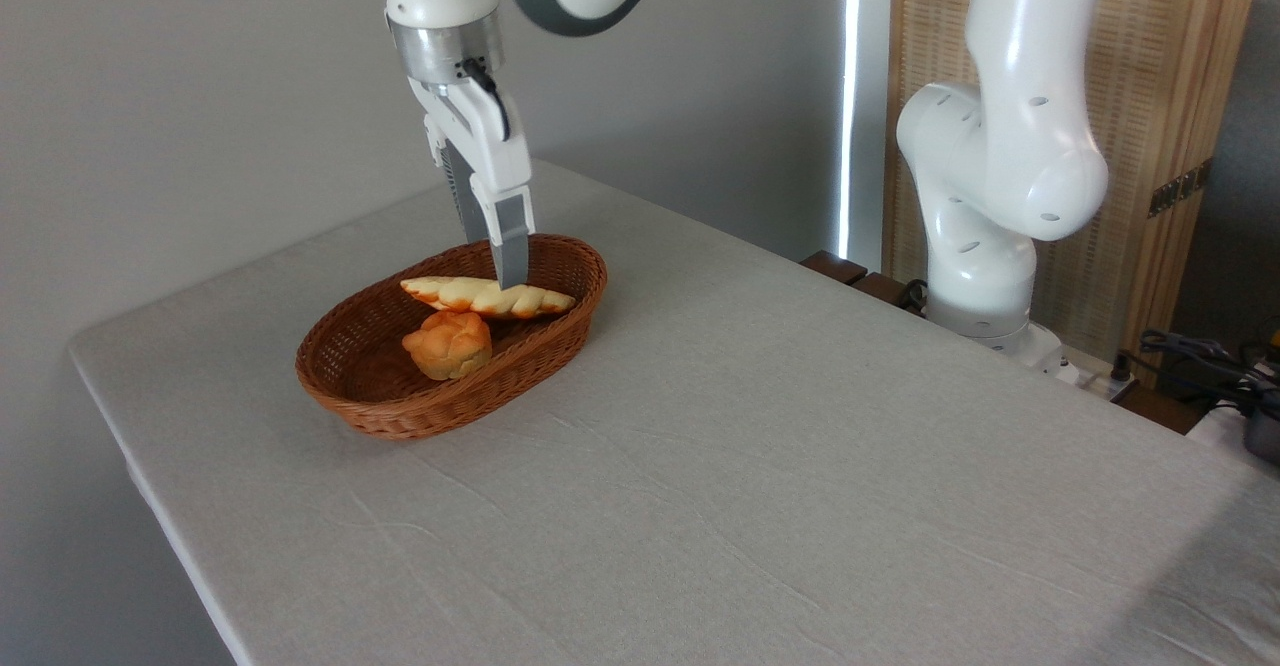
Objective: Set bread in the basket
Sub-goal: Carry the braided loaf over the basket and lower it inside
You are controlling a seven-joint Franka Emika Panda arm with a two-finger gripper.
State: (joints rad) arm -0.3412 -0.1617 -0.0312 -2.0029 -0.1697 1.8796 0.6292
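Bread (488, 297) is inside the basket (400, 408): the long pale golden braided loaf lies roughly level across the far half, left tip near the back rim, right tip toward the right end wall. Can't tell if it rests on the floor of the basket or is propped; its front edge sits just above and behind the bun (448, 344), touching or nearly so.

Bun is small, round, orange-brown, knotted, sitting near the middle of the basket floor.

Gripper (508, 276) comes down from above, fingers pointing into the basket at about the middle of the loaf. Near finger (510, 241) is grey and its tip is above the loaf, clear of it. The other finger is behind it, and the jaws are open. The gripper has let go of the bread.

Basket is oval brown wicker with low sides, on the left part of the counter (760, 466), well in from the front edge. Counter has a pale grey cloth-like top with light creases.

Arm base (985, 286) stands at the far right edge of the counter. Cables (1200, 356) lie at the right margin, behind the counter.
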